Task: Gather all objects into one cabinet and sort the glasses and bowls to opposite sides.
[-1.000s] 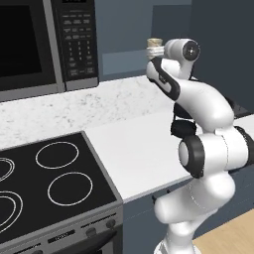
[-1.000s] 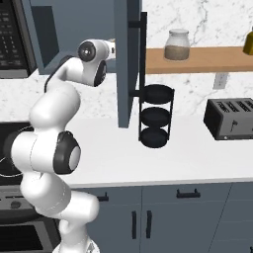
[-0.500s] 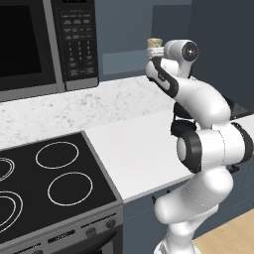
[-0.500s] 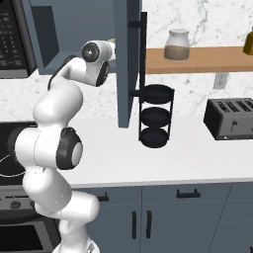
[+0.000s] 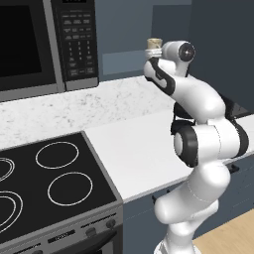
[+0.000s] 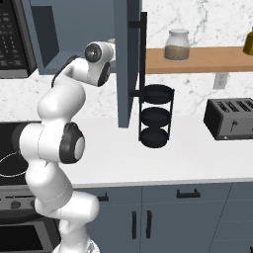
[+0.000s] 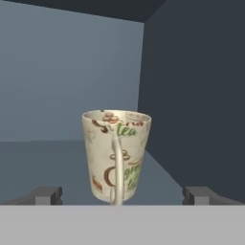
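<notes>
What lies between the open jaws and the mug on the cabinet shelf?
Nothing: in the hand view only bare shelf separates the gripper from the mug, whose handle faces the camera, centred between the fingertips.

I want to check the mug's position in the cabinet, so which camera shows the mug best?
The hand view: the mug stands upright and whole on the cabinet shelf, handle toward the camera, between the open jaws. The left base view shows just its rim above the arm. In the right base view I cannot make it out.

mug (image 5: 155, 43): mostly hidden behind arm | mug base: visible in hand view | stove (image 5: 44, 188): cropped left
</notes>
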### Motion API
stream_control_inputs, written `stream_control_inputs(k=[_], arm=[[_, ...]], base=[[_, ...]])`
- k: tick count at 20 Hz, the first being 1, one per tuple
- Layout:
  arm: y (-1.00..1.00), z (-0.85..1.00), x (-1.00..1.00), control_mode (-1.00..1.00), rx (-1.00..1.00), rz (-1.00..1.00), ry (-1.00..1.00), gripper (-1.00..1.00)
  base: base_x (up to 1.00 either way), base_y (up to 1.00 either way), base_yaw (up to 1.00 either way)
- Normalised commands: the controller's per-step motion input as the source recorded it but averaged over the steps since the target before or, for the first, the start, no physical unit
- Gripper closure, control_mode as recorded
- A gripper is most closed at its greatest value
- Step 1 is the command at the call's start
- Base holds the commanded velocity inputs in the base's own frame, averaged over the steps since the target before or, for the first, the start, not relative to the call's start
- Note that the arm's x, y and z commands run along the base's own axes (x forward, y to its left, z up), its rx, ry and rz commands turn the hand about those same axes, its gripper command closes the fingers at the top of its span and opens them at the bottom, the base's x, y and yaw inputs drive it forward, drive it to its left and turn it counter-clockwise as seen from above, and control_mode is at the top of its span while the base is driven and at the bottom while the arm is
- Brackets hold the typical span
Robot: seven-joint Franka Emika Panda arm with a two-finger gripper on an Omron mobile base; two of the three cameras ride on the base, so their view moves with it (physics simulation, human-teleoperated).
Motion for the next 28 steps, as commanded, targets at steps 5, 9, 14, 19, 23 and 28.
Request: stream_control_inputs(k=[5,9,14,19,23,28], arm=[[0.0,-0.08,0.19,-1.0,0.0,0.0,0.0,-1.0],[0.0,0.0,0.22,-1.0,0.0,0.0,0.0,-1.0],[-0.01,-0.02,0.17,-1.0,0.0,0.0,0.0,1.0],[-0.16,0.0,0.0,-1.0,0.0,-0.01,0.0,1.0],[-0.02,0.0,0.0,-1.0,0.0,-0.02,0.0,1.0],[0.0,0.02,0.02,-1.0,0.0,-0.03,0.01,1.0]], base=[[0.0,0.0,0.0],[0.0,0.0,0.0],[0.0,0.0,0.0],[0.0,0.0,0.0],[0.0,0.0,0.0],[0.0,0.0,0.0]])
